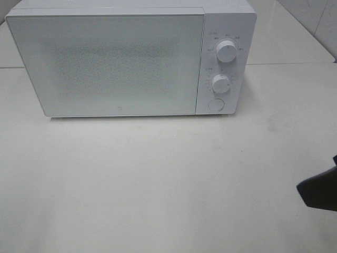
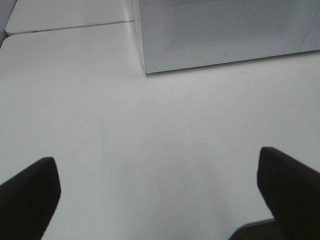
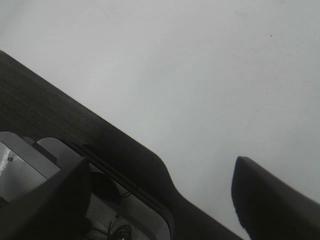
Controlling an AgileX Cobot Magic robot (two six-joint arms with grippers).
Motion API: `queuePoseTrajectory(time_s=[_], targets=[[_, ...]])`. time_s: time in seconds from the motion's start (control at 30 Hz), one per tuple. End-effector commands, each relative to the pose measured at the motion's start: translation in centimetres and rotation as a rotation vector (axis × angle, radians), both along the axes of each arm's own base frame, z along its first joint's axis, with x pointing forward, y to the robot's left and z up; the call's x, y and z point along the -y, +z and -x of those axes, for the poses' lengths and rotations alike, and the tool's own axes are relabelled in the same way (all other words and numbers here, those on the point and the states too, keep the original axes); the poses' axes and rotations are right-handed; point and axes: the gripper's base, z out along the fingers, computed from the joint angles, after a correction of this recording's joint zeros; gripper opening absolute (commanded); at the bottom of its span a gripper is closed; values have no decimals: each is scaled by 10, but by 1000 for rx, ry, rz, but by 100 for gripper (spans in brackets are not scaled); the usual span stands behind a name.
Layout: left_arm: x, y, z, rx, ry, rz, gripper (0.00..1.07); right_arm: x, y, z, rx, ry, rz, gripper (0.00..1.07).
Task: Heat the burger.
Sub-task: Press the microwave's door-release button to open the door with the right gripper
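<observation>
The burger is not in view. A white microwave stands at the back of the white table with its door shut; its lower corner shows in the left wrist view. Two dials and a round button sit on its right panel. My left gripper is open and empty over the bare table in front of the microwave. My right gripper is open and empty at the table's edge; one dark part of it shows at the right edge of the high view.
A dark strip runs along the table's edge in the right wrist view, with grey metal parts beyond it. Further white table tops adjoin at the back.
</observation>
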Motion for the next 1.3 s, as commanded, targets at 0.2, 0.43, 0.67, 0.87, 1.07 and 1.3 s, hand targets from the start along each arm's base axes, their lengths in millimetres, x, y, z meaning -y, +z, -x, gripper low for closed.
queuePoseTrajectory(time_s=[0.2,0.43,0.67,0.87,1.07,1.3], targets=[[0,1,2,31,5,10,101,20,11,22,66,-62,24,75],[0,1,2,31,5,10,101,41,17,49,178,-107,1,75],[0,1,2,31,5,10,101,48,11,63,213,-137,-34,75],[0,1,2,31,5,10,101,59,10,77,276,-264,-41,75],[0,1,2,31,5,10,101,66,11,95,400,-350,-54,75],[0,1,2,31,5,10,101,69,10,114,510,-425,-78,75]])
